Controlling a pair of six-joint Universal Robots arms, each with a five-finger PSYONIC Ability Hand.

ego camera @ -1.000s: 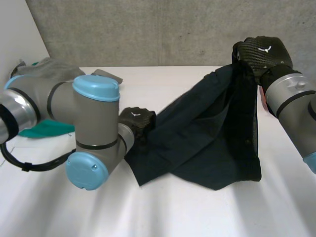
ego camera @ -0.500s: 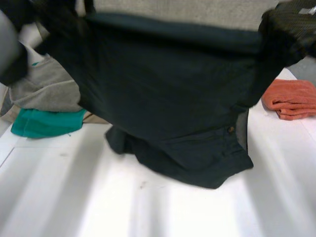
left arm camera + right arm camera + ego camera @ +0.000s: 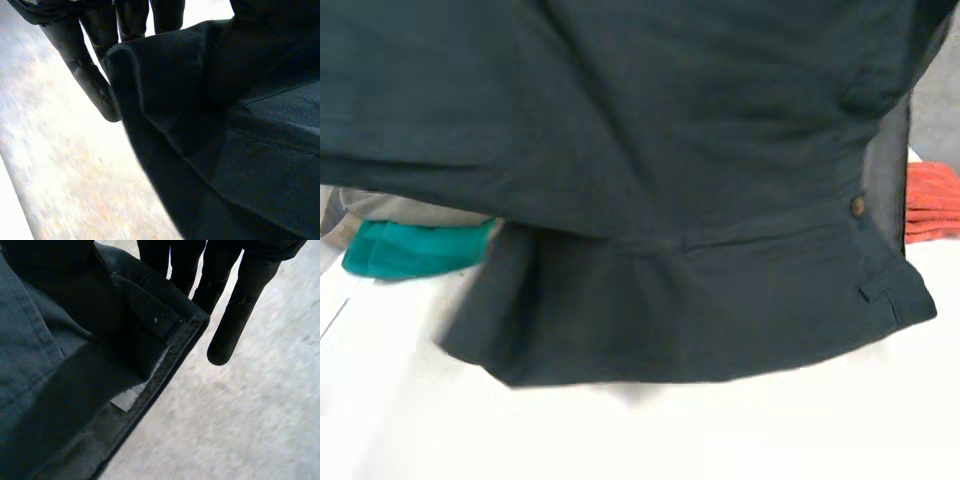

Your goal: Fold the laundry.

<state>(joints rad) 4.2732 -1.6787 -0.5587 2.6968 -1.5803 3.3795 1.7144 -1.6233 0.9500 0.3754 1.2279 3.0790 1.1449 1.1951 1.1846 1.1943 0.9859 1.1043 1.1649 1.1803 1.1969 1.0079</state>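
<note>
1. White worktop (image 3: 640,440): bare in front. It carries the laundry pile to the left and one cloth to the right.
2. Dark shorts (image 3: 620,150): the task's thing, hanging between the two hands close before the head camera. A second ago they lay draped, with one end low at the worktop and the other raised at the right. Half a second ago they were rising. Now they are spread wide and high. Whether the lower edge is in contact with the worktop cannot be told. By judgement this is the shake-out that comes before laying flat, and no fold has been made yet.
3. Side cloths: a grey cloth (image 3: 390,208) lies on a teal cloth (image 3: 410,250) at the left, and an orange cloth (image 3: 932,205) lies at the right. All three lie behind the shorts where they were before.
4. Left hand (image 3: 90,55): a thick folded edge of the shorts runs up under the palm. Its fingers appear clamped on that edge, with one lying straight beside the cloth.
5. Right hand (image 3: 240,305): the waistband corner is tucked behind the fingers and appears pinched there. One finger stands free of the cloth.
6. Small marks: a belt loop (image 3: 880,296), a button (image 3: 858,206) and a white label (image 3: 125,399) place the waistband on the right-hand side.
</note>
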